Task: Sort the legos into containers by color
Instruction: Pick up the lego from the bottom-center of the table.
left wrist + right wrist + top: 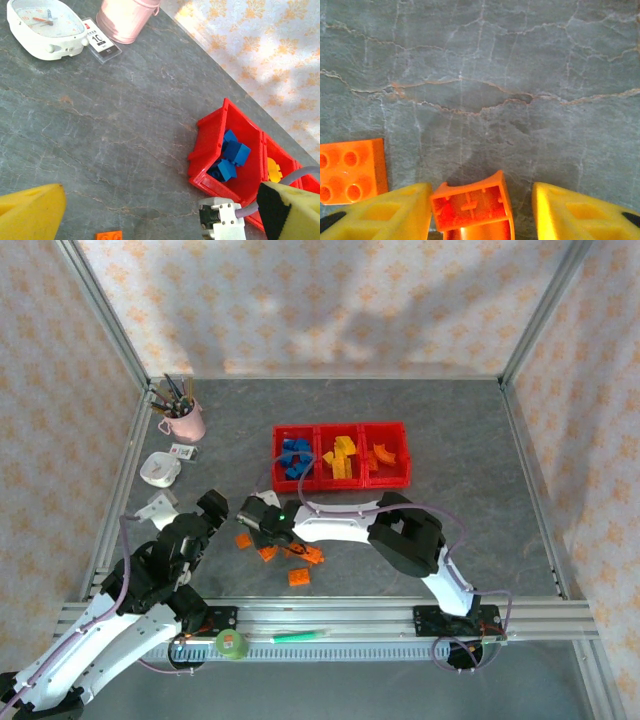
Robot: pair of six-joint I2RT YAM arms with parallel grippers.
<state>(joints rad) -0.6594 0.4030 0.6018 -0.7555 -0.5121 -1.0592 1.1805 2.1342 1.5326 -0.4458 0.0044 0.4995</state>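
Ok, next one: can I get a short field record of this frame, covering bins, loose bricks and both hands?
bins: three red bins in a row
contents: blue legos left, yellow legos middle, orange legos right
loose: orange bricks on the table, none blue or yellow
right hand: open, fingers either side of a curved orange brick, not yet clamped
left hand: open, empty
also: pink cup, white clock

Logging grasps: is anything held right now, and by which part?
Nothing held yet: the right gripper brackets the upturned orange brick, jaws short of closing on its sides.
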